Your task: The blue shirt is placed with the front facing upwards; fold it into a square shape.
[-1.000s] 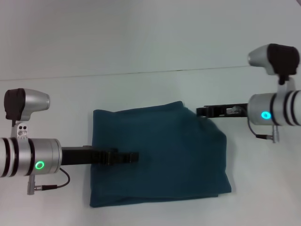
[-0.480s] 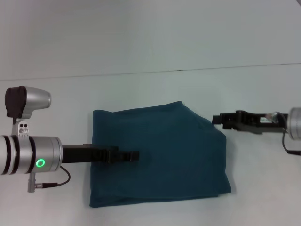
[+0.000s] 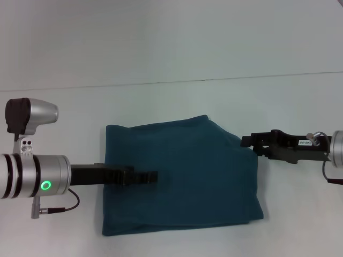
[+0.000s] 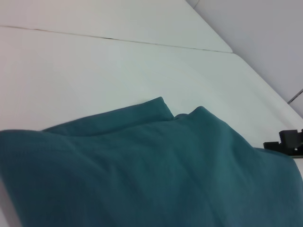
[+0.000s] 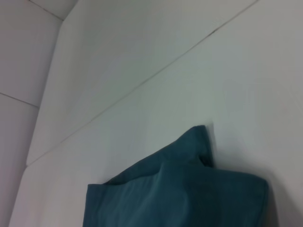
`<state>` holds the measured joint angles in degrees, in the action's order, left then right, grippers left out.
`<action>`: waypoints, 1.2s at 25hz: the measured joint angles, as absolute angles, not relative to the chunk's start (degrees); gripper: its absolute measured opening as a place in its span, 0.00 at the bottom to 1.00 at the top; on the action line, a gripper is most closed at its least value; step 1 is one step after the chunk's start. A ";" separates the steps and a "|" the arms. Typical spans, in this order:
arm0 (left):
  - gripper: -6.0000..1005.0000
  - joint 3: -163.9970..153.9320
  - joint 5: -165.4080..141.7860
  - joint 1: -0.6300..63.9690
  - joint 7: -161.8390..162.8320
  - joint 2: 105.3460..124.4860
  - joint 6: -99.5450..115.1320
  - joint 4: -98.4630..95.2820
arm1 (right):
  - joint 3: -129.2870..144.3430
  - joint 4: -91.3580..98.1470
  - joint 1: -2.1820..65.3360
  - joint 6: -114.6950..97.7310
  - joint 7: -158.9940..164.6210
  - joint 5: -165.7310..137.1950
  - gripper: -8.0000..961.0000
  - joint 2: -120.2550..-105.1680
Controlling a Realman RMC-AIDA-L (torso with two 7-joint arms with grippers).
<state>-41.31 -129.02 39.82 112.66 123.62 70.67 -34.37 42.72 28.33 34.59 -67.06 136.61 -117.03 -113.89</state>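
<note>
Dark teal-blue cloth, the blue shirt, is lying folded into a near-square bundle on the white worktop, plain side showing, no lettering visible. Its slightly longer axis is running across my front, with the top right corner sloping off. My left gripper is resting over the shirt's left-centre, pointing right; I cannot tell how far it is parted. My right gripper is sitting at the shirt's right edge, pointing left; it is part open.
</note>
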 joint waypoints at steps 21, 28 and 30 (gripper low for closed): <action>0.87 -41.31 -128.95 39.82 112.33 123.75 69.03 -34.36 | 42.27 23.57 37.83 -59.25 132.76 -110.57 0.56 -116.53; 0.87 -41.31 -128.91 39.81 112.32 123.75 68.97 -34.37 | 42.32 23.41 38.05 -57.72 130.43 -108.64 0.56 -117.14; 0.87 -41.31 -128.97 39.84 112.32 123.75 68.91 -34.37 | 42.45 22.83 38.14 -56.31 130.14 -108.59 0.55 -117.31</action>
